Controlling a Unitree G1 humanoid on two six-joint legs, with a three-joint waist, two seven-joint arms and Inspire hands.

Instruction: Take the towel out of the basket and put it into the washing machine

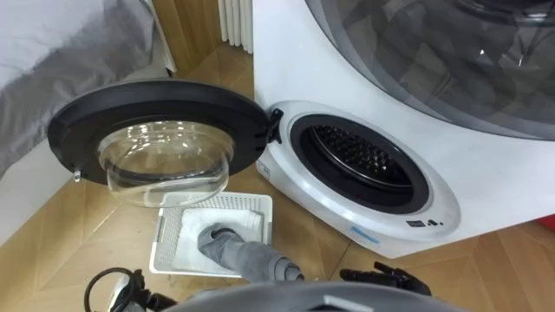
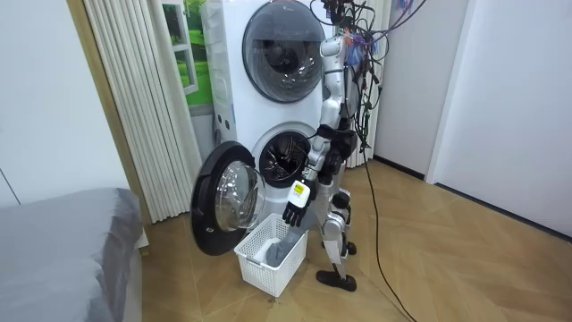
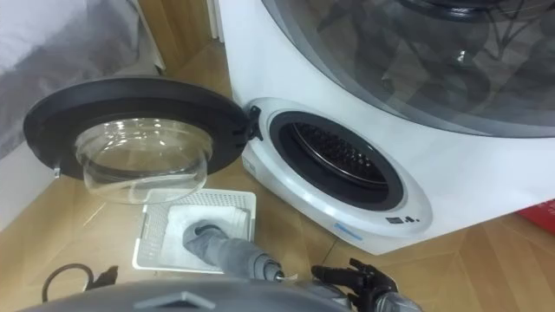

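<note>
A grey towel (image 1: 232, 250) lies bunched in a white slatted basket (image 1: 173, 232) on the wooden floor, and one end rises over the basket's near rim. The basket stands below the washing machine's round door (image 1: 156, 130), which is swung wide open to the left. To the right of the door, the dark drum opening (image 1: 360, 156) is empty. My right hand (image 1: 381, 277) hangs open just right of the towel and a little above the floor, touching nothing. In the room view I stand upright close to the machine, with my left hand (image 2: 295, 210) above the basket (image 2: 259, 266).
A second glass-fronted machine (image 2: 281, 49) sits on top of the washer. A grey bed (image 2: 63, 233) is to the left, and white vertical slats (image 2: 134, 98) cover the wall behind the door. Open wooden floor (image 2: 429, 268) lies on the room view's right.
</note>
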